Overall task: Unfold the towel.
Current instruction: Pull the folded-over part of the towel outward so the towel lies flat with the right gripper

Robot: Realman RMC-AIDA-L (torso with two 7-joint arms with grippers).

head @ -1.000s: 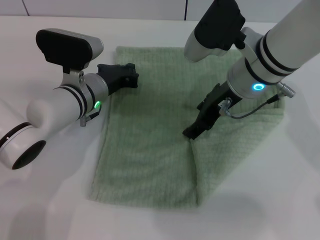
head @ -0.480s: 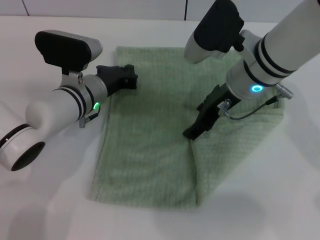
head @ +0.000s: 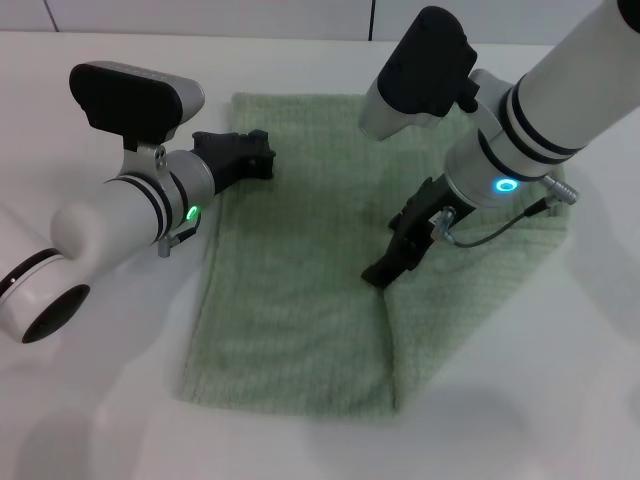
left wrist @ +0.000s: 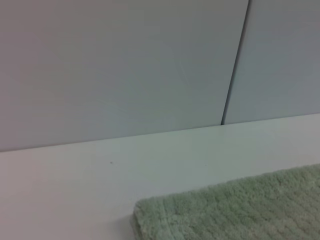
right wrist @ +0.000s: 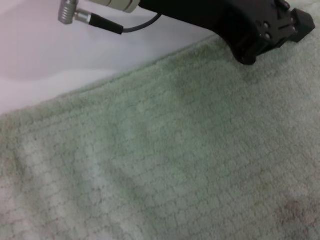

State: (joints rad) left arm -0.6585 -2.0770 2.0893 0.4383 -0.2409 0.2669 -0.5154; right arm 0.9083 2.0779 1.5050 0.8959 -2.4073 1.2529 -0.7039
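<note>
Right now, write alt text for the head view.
A pale green towel lies on a white table, its right part folded over. The right gripper touches the fold's edge; the left gripper rests at the towel's far left edge.

Left wrist view: towel corner on worktop

I log one rounded corner of the pale green towel [left wrist: 230, 212] lying flat on the white worktop [left wrist: 90, 185], with a grey panelled wall [left wrist: 115, 65] and its dark vertical seam [left wrist: 235, 62] behind.

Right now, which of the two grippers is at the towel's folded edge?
The right gripper, its tip on the fold in the towel. The left gripper is at the towel's far left edge.
</note>
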